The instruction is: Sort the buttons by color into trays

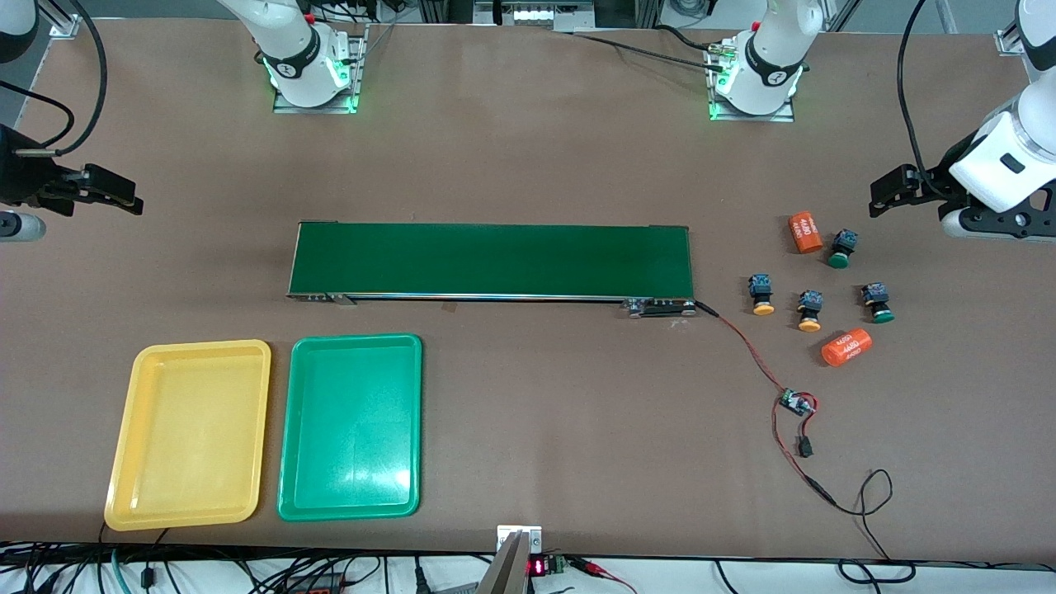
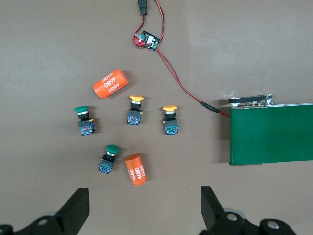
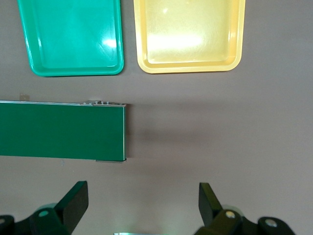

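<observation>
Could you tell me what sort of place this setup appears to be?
Most likely a robotics lab bench set up as a mock sorting line: a small green conveyor belt with exposed wiring, push-buttons loose on the brown table, a yellow tray and a green tray, between two bolted-down arms.

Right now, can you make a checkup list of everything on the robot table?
Surface: brown table, nothing spilled.
Job's things: two yellow buttons and two green buttons lie at the left arm's end; yellow tray and green tray, both empty, at the right arm's end.
Clutter: two orange cylinders, conveyor belt.
Grippers: left claw open near the buttons; right claw open, waiting.
Cables: red-black wire with small board.
Surroundings: cords along the edges.
</observation>
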Tool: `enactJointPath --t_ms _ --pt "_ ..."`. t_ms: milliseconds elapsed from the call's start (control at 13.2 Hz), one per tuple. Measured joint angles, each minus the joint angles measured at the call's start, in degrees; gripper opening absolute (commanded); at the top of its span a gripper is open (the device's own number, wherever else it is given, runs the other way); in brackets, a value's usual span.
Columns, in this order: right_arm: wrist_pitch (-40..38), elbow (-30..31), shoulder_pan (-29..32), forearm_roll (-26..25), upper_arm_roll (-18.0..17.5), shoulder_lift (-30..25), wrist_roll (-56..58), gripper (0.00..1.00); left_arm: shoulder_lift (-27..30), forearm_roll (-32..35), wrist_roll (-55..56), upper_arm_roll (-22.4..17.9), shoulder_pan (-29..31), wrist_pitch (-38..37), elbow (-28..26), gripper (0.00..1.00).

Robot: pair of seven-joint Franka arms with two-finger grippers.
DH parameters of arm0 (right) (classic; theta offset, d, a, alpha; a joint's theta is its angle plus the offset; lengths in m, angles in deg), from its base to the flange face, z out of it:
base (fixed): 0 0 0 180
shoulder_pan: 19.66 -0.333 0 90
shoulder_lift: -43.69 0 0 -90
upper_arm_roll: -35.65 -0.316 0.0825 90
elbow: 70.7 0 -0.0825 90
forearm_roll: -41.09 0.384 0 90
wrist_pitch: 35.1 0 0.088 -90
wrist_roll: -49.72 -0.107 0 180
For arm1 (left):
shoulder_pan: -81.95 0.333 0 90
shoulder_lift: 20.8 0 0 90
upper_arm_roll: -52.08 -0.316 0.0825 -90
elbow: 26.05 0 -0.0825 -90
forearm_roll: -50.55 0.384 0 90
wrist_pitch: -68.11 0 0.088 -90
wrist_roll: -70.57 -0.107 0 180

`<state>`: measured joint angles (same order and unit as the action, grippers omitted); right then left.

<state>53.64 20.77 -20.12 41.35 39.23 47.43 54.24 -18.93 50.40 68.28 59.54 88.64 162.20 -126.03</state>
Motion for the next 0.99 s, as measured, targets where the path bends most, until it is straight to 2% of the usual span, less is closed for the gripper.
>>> enactJointPath --t_ms 684,988 --pt "0.28 -0.01 -0.01 -0.01 0.0 0.34 0.0 1.0 -0.04 0.06 0.0 0.1 -0.04 -0.38 0.27 1.0" --pt "2.58 -0.01 -0.01 -0.01 0.0 0.34 0.0 1.0 -0.18 0.06 0.06 0.13 -0.04 -3.29 0.3 1.0"
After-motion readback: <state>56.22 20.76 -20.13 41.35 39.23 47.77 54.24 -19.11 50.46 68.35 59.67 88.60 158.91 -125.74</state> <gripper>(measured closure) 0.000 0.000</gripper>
